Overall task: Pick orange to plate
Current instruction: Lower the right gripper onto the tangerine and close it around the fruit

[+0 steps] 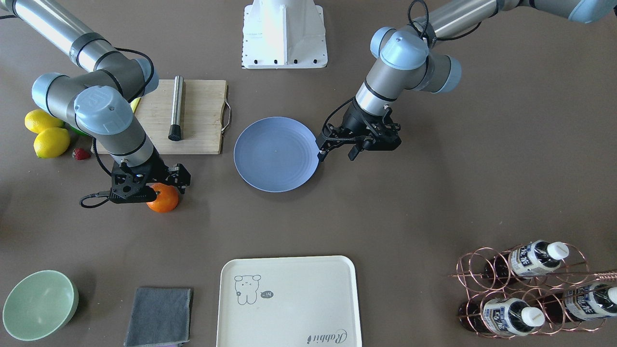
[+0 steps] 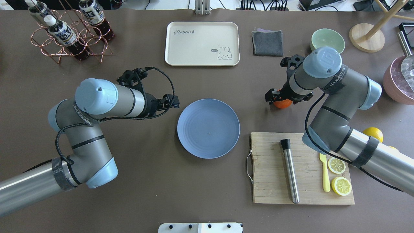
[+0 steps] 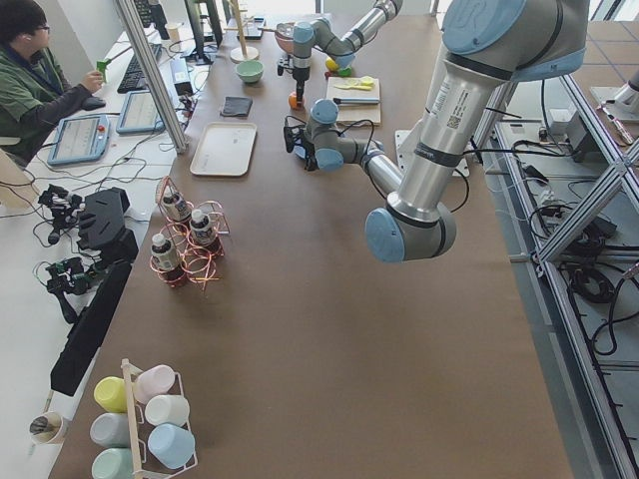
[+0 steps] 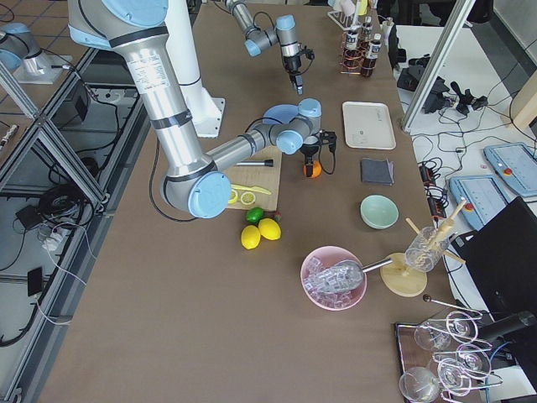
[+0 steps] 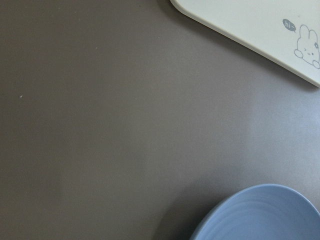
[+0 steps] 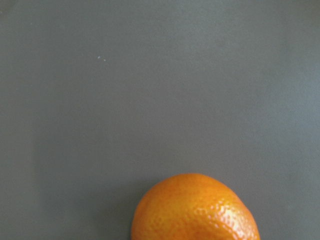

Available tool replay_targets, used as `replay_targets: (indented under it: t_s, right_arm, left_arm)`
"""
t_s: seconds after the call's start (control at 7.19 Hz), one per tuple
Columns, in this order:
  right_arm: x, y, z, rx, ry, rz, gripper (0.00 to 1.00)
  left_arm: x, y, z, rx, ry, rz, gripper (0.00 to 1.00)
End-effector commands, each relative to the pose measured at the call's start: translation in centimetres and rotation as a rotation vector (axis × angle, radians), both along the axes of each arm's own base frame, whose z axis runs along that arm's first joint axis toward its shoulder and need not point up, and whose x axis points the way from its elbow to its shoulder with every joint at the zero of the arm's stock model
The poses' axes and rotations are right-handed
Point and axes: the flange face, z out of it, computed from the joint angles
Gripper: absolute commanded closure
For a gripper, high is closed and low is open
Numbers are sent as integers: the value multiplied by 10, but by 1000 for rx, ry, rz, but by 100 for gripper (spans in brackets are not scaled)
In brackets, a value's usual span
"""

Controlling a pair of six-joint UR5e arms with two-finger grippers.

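Hovering at one orange, right pincer, gap wide, left pincer parted, empty, one plate.

Between plate and orange: bare bench, passable.
Beside plate: cutting board, flat.
At plate rim: left gripper.

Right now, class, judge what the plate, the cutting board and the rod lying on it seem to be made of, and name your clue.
The plate: probably matte plastic or melamine; even blue-grey, faint moulded rings. The cutting board: wood or bamboo, unvarnished; pale strips with grain. The rod: likely brushed steel, streaky silver sheen; black tip perhaps plastic.
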Motion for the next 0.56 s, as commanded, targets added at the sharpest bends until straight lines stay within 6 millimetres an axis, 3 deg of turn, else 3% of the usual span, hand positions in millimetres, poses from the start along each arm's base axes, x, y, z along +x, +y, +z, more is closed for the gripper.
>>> replay_targets:
  t_s: [0.0,0.28,0.42]
  right_arm:
    - [-6,-9,0,12,18,15,0]
    - [-5,-11,2,10,22,19,2]
    - [-5,-11,2,11,21,19,31]
  left_arm:
    - [1,-2,2,-1,-3,-2,2]
    - [1,-2,1,0,-2,-2,2]
    - [2,-3,3,0,-5,-3,2]
